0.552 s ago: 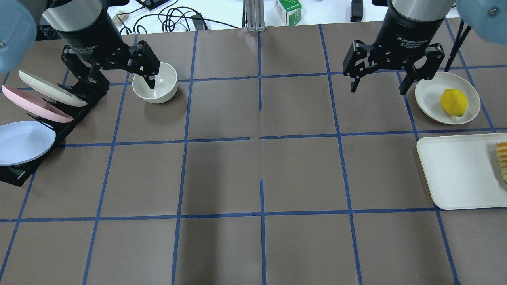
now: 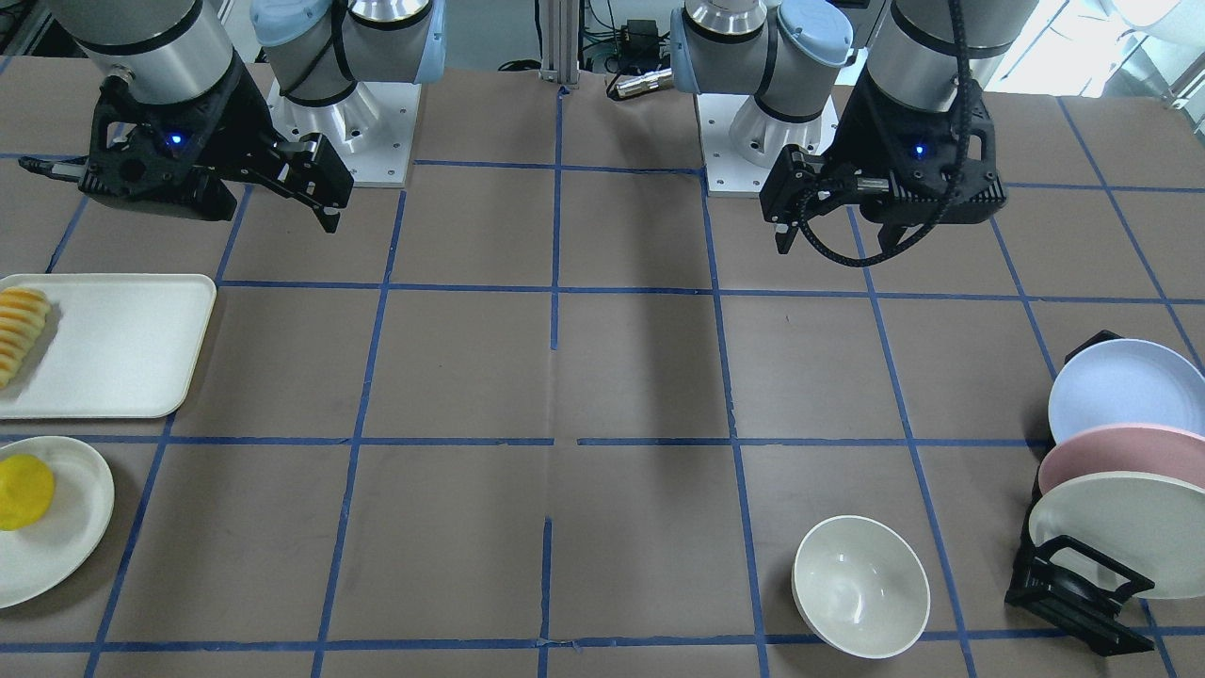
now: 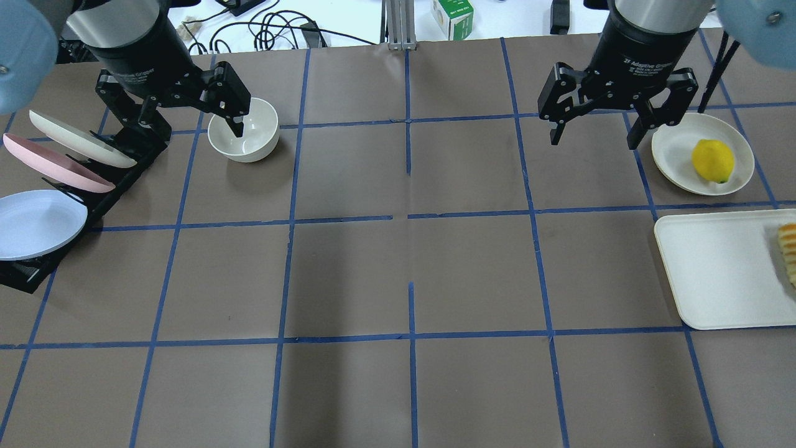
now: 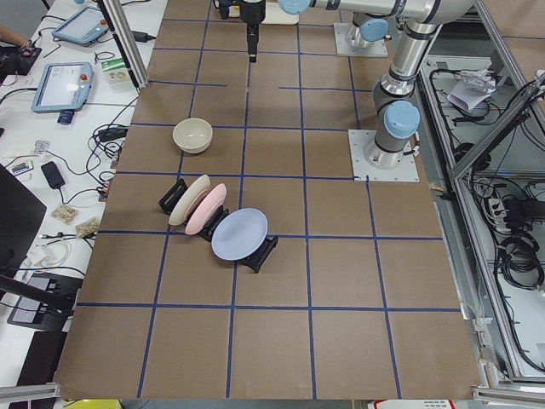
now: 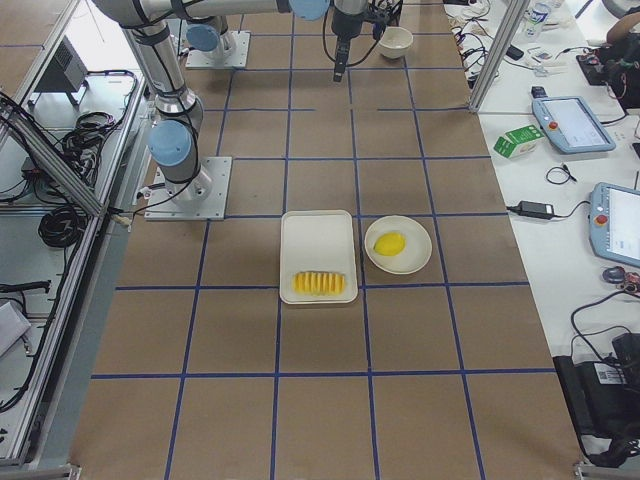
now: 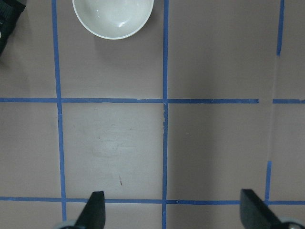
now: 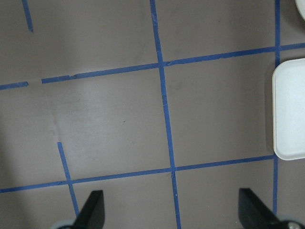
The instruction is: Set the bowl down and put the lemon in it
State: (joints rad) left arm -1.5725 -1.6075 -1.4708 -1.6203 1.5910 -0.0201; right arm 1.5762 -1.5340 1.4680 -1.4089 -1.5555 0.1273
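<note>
The off-white bowl (image 3: 244, 132) stands upright and empty on the table at the far left, beside the dish rack; it also shows in the front view (image 2: 860, 586) and at the top of the left wrist view (image 6: 113, 16). My left gripper (image 3: 193, 126) hangs open and empty well above the table, clear of the bowl, as the left wrist view (image 6: 174, 212) confirms. The yellow lemon (image 3: 712, 160) lies on a flat off-white plate (image 3: 675, 155) at the far right. My right gripper (image 3: 594, 140) is open and empty, high above the table to the left of that plate.
A black dish rack (image 3: 118, 180) at the left holds off-white, pink and pale blue plates. A white tray (image 3: 715, 274) with orange-yellow ridged bread (image 3: 788, 252) lies at the right edge, near the lemon's plate. Blue tape lines cross the brown table.
Both grippers have stayed in place in the overhead view. The bowl and the lemon have not moved.
</note>
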